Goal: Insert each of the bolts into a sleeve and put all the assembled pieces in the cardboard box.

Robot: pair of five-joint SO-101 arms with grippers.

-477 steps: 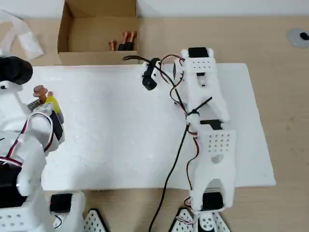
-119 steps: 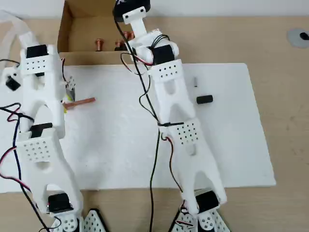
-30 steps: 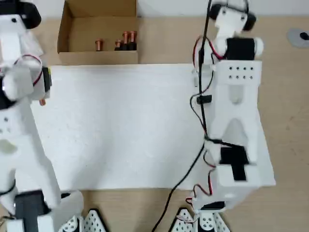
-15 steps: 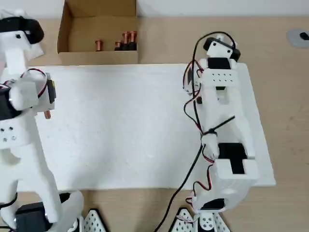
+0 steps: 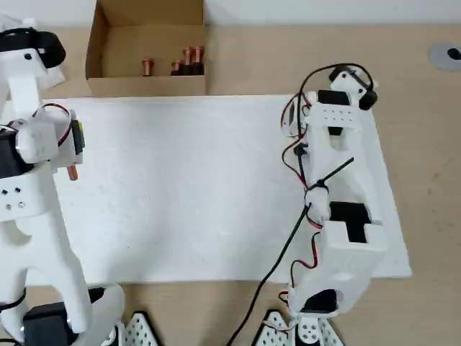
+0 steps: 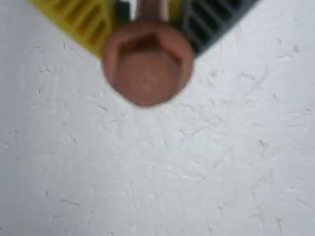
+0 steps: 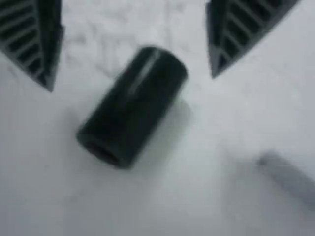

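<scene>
While left fingers (image 6: 74,19) grip a bolt (image 6: 147,64) | cardboard box (image 5: 122,43) holds assembled pieces (image 5: 189,61)

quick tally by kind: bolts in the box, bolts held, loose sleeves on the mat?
bolts in cardboard box: 4
bolt in left jaws: 1
loose sleeve on white mat: 1
total: 6

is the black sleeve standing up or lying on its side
Lying on its side: the sleeve rests lengthwise on the mat, open end facing sideways, between the right tool's spread fingers.
</scene>
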